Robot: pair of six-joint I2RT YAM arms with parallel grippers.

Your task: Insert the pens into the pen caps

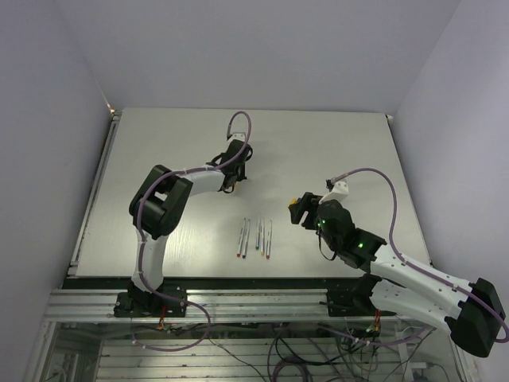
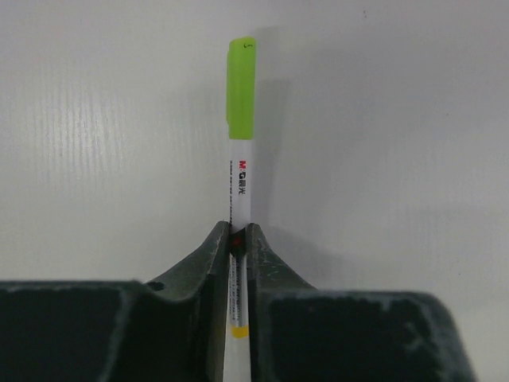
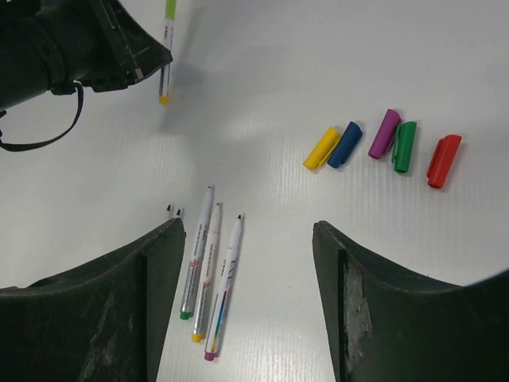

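My left gripper (image 2: pixel 238 231) is shut on a thin white pen (image 2: pixel 241 175) with a lime-green cap (image 2: pixel 242 87) on its far end and a yellow band at its near end. It is at the far middle of the table (image 1: pixel 231 181). Several uncapped pens (image 3: pixel 208 255) lie side by side, and two more tips show by my right gripper's left finger; they also show in the top view (image 1: pixel 256 239). Yellow (image 3: pixel 321 149), blue (image 3: pixel 344 144), purple (image 3: pixel 384 133), green (image 3: pixel 405 146) and red (image 3: pixel 443 160) caps lie in a loose row. My right gripper (image 3: pixel 248 225) is open and empty, hovering right of the pens (image 1: pixel 296 208).
The white table (image 1: pixel 159 159) is walled on three sides, with a metal frame and cables along its near edge (image 1: pixel 254 306). In the top view my right gripper hides all the caps but the yellow one.
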